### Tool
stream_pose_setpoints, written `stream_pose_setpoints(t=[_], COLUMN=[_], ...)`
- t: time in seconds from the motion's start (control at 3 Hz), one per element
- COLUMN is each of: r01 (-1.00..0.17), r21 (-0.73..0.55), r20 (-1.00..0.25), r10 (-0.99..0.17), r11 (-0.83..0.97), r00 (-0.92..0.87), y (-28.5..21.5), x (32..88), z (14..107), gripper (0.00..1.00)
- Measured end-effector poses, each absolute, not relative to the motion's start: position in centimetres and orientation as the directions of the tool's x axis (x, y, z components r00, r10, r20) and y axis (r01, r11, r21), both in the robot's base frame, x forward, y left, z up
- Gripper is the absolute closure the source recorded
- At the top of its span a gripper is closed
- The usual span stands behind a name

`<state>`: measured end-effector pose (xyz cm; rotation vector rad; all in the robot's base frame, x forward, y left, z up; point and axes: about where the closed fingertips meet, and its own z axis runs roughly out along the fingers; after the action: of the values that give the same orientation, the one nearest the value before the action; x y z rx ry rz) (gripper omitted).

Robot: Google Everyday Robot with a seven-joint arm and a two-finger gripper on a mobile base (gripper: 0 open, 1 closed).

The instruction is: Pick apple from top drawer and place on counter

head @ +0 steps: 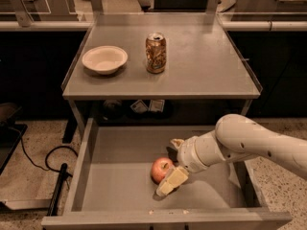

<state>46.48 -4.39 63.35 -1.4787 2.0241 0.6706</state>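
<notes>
The red-orange apple (pixel 161 169) lies on the floor of the open top drawer (pixel 115 176), near its front middle. My gripper (pixel 173 163) is down in the drawer, right against the apple's right side. It is open: one pale finger (pixel 172 181) lies at the apple's front right and touches it, and the other finger (pixel 176 142) stands behind it. The white arm comes in from the right. The counter (pixel 201 66) is the grey table top above the drawer.
A white bowl (pixel 104 59) and a soda can (pixel 156 52) stand on the counter's left and middle. The drawer's low walls and front panel (pixel 163 220) ring the gripper. A black cable (pixel 53 176) lies on the floor at the left.
</notes>
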Motion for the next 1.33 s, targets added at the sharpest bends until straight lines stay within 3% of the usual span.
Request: stream_pose_setpoints(t=[1.0,1.33], r01=[-0.952,-0.951], r21=[0.088,0.089], r20=[-0.704,-0.705], r10=[-0.658,-0.656], r11=[0.294,0.296], r00=[-0.268,-0.27], y=[-4.7,-4.7], x=[46.1,46.1], z=[61.2,61.0], gripper=[0.0,0.14])
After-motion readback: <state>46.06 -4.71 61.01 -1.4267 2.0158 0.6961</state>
